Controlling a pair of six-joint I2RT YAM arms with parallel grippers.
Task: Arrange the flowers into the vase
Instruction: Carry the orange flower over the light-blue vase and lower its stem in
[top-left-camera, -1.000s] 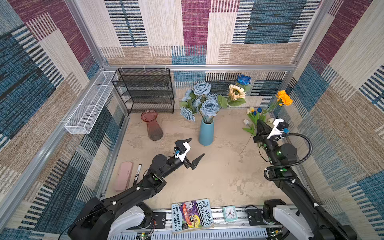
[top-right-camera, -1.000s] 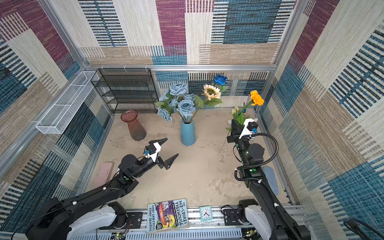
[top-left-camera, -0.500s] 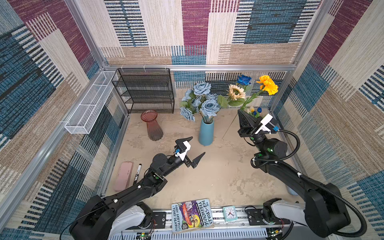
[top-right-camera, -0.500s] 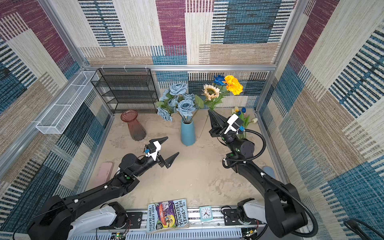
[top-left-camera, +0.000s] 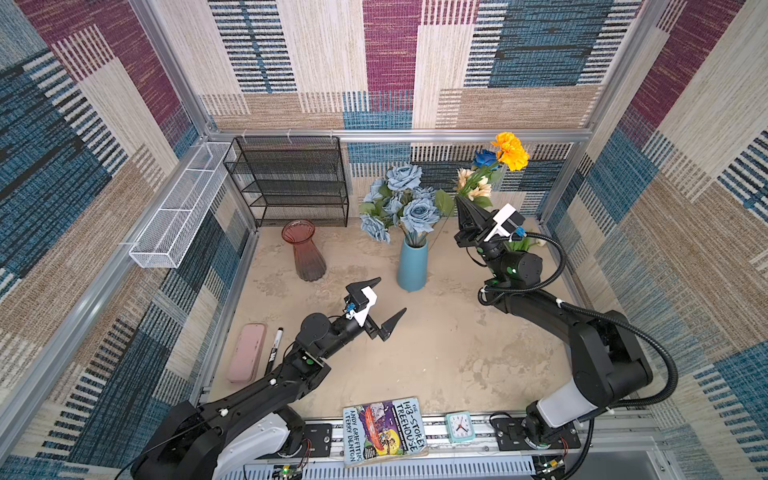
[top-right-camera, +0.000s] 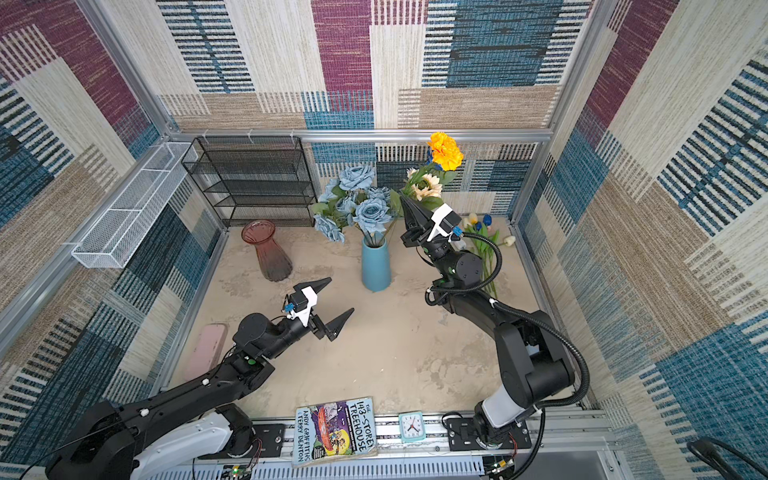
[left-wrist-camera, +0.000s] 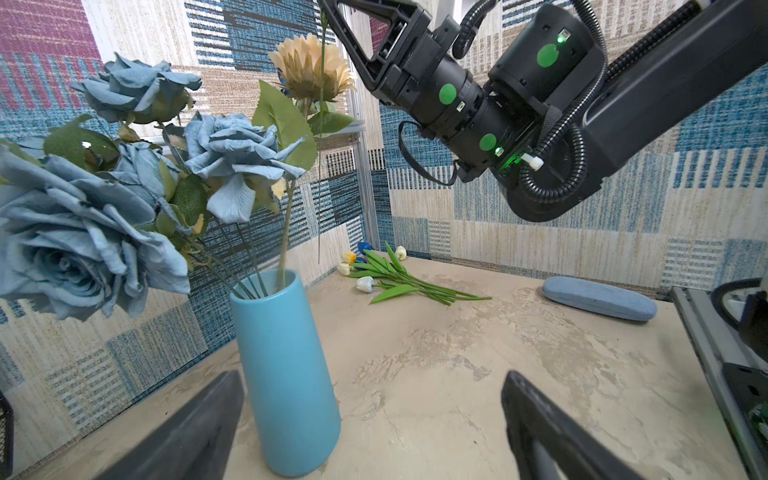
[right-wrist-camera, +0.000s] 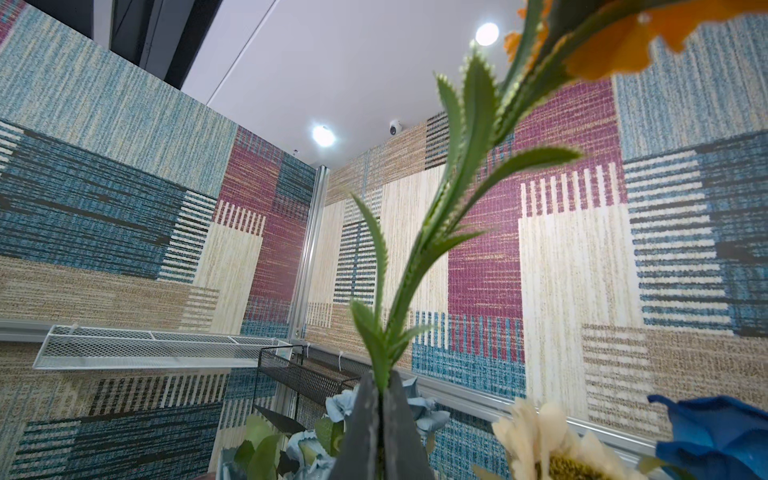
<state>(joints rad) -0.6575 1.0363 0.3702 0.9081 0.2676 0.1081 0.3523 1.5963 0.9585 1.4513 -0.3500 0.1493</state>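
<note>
**Marigold held beside the vase**

The right gripper (top-left-camera: 459, 199) is clamped on the stem of the orange marigold (top-left-camera: 510, 150). The stem's lower end hangs just beside the rim of the blue vase (top-left-camera: 412, 266) (roses (top-left-camera: 405, 203) already inside), near the far edge of the tabletop (top-left-camera: 440, 357). The left gripper (top-left-camera: 389, 296) hovers spread wide and empty. The tulips (top-right-camera: 484, 232) lie at the far right corner.

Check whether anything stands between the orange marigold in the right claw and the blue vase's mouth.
Partly. The cream sunflower and dusty-blue roses already in the blue vase crowd its mouth; the marigold stem hangs beside them.
</note>
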